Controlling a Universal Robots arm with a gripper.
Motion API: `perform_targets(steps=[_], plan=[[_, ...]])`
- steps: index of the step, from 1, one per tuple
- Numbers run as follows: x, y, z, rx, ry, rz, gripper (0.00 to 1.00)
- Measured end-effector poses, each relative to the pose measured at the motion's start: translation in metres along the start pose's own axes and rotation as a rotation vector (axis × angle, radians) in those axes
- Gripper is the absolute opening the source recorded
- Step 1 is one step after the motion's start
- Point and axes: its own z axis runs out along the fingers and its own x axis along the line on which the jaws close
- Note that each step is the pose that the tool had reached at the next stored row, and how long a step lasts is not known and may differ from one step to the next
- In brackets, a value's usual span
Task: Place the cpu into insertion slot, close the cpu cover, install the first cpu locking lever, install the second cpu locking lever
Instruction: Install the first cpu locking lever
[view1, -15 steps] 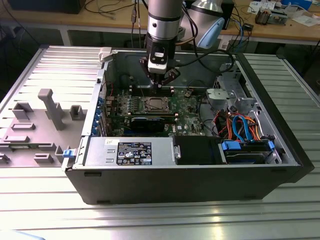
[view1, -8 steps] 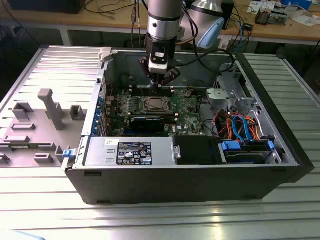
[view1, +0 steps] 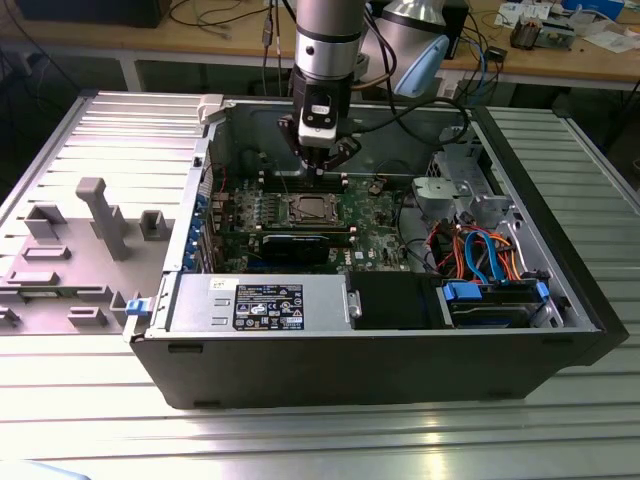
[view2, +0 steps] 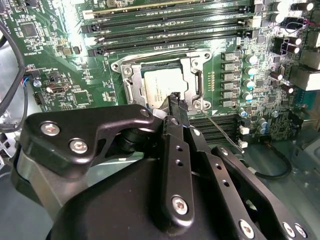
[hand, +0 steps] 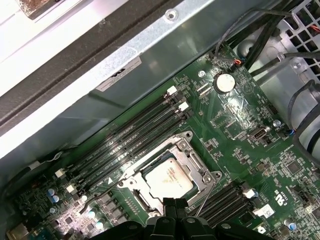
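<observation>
My gripper (view2: 175, 98) clenched shut on nothing, right by cpu (view2: 161, 84) sitting in cpu cover (view2: 193, 66) window; chip print unreadable.

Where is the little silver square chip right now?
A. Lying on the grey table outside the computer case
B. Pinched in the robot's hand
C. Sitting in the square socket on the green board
C: in the first wrist view the chip lies on the green board, ringed by the socket's metal frame, with the hand hovering at its edge.
</observation>
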Motion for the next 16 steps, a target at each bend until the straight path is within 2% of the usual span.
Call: perform_targets(steps=[16], plan=[[0.0, 0.0, 0.0, 0.0, -0.0011, -0.031, 0.11]])
